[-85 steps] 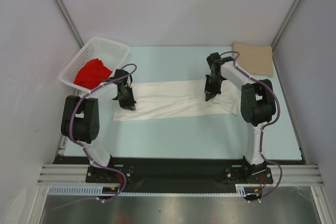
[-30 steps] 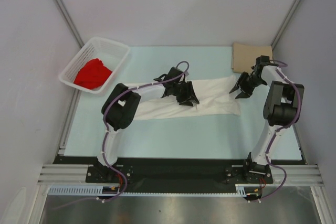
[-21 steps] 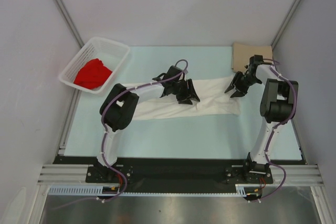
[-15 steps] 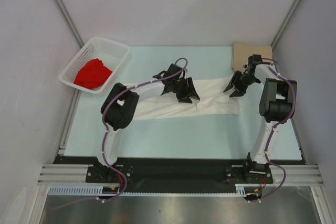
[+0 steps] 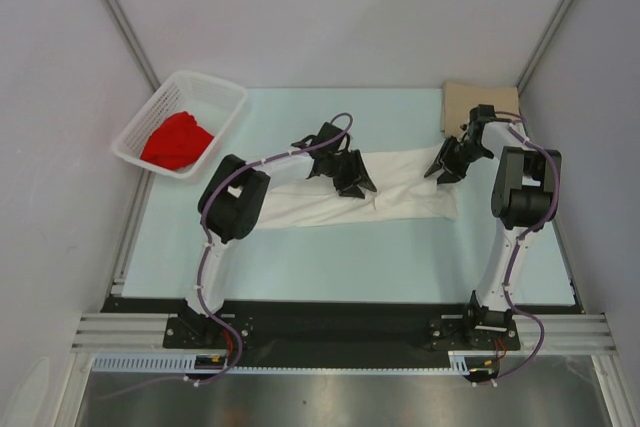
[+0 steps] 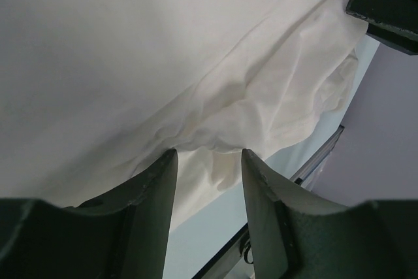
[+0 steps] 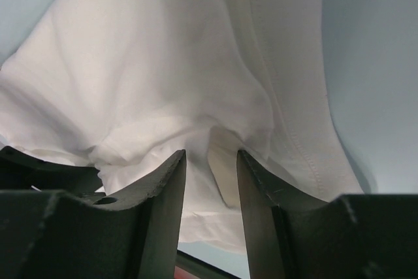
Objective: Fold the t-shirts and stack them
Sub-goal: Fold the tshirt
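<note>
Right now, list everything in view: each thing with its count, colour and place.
white cloth t-shirt: one, white, spread across the middle of the table.
red cloth shirt: one, bright red, crumpled inside the basket.
tan folded shirt: one, tan, flat at the far right corner.
white plastic lattice basket: one, white, far left corner.
table: one, pale blue-green, under everything.
left gripper: one, black, mid-shirt, white cloth bunched between its fingers.
right gripper: one, black, at the white shirt's right end, cloth bunched likewise.
</note>
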Controlling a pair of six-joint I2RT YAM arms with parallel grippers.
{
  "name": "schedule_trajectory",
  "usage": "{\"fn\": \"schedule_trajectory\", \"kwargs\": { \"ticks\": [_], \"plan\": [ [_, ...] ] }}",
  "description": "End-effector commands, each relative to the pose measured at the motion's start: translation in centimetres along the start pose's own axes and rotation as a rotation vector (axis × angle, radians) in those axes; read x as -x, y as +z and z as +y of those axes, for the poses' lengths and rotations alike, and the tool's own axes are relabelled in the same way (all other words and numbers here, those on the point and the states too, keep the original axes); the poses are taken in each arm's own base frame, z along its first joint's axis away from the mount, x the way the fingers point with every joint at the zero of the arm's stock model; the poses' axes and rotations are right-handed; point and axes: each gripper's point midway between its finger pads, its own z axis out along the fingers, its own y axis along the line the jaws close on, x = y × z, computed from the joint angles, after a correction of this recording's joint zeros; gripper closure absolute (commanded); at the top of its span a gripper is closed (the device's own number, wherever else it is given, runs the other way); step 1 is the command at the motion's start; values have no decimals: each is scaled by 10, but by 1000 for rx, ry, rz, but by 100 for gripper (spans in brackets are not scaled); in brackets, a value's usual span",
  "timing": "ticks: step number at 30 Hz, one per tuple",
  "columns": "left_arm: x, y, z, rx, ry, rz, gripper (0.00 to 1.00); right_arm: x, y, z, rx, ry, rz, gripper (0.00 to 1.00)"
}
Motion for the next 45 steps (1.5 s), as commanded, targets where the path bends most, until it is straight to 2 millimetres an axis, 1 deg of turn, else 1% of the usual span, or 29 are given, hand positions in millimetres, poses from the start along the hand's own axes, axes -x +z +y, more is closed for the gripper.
{"fn": "schedule_trajectory", "kwargs": {
  "ticks": [1, 3, 6, 9, 11, 12, 13, 17, 18, 22, 25, 27, 28, 30, 31, 32, 33, 35, 36, 37, 38, 40, 41, 42, 45],
  "plan": [
    [2, -4, -21, -55, -9, 14, 50, 9, -4, 14, 35, -39, -21, 58],
    [1, -1, -21, -56, -24, 22, 50, 9, -5, 16, 41, -42, -21, 58],
    [0, 4, -19, -64, -49, 34, 51, 7, -5, 17, 39, -50, -15, 61],
    [0, 6, -20, -74, -68, 31, 52, 7, -7, 16, 32, -55, -15, 62],
    [2, 5, -26, -106, -63, 19, 52, 8, -8, 17, 29, -62, -20, 63],
    [7, 1, -38, -145, -55, -9, 52, 7, -9, 16, 27, -66, -18, 63],
    [6, 0, -37, -150, -62, -14, 51, 7, -10, 16, 27, -72, -18, 63],
    [9, -2, -46, -171, -89, -29, 50, 8, -12, 17, 23, -74, -21, 64],
    [11, -1, -45, -170, -94, -33, 50, 9, -11, 17, 23, -74, -21, 64],
    [5, 10, -29, -103, -146, 5, 53, 9, -10, 18, 28, -71, -16, 66],
    [2, 12, -21, -70, -169, 13, 56, 9, -9, 17, 30, -68, -11, 69],
    [-1, 14, -16, -58, -174, 23, 64, 10, -8, 17, 32, -67, -12, 69],
    [-1, 15, -13, -49, -179, 28, 69, 9, -8, 16, 32, -65, -8, 72],
    [-3, 17, -10, -42, -182, 32, 72, 8, -7, 15, 32, -62, -6, 73],
    [-3, 17, -10, -43, -179, 33, 76, 8, -5, 15, 32, -62, -5, 74],
    [-3, 17, -9, -40, -179, 33, 78, 7, -5, 14, 32, -62, -5, 75],
    [-3, 17, -9, -39, -179, 35, 80, 8, -5, 14, 28, -58, -8, 79],
    [-3, 18, -7, -34, -173, 34, 89, 10, -5, 10, 14, -53, -20, 86],
    [-3, 18, -5, -27, -176, 35, 94, 13, -6, 6, -6, -52, -35, 94],
    [-4, 18, -4, -24, -172, 35, 100, 16, -7, 1, -21, -42, -48, 97],
    [-2, 17, -2, -17, -173, 28, 100, 20, -9, -2, -30, -41, -67, 99],
    [-3, 15, 4, 4, -174, 22, 100, 26, -11, -7, -59, -56, -95, 100],
    [-2, 14, 6, 6, -173, 19, 100, 24, -10, -10, -77, -76, -83, 100],
    [-1, 13, 9, 14, -178, 13, 100, 26, -8, -10, -84, -85, -81, 100],
    [-1, 12, 13, 33, -163, 4, 100, 23, -1, -8, -69, -86, -59, 100]
  ]
}}
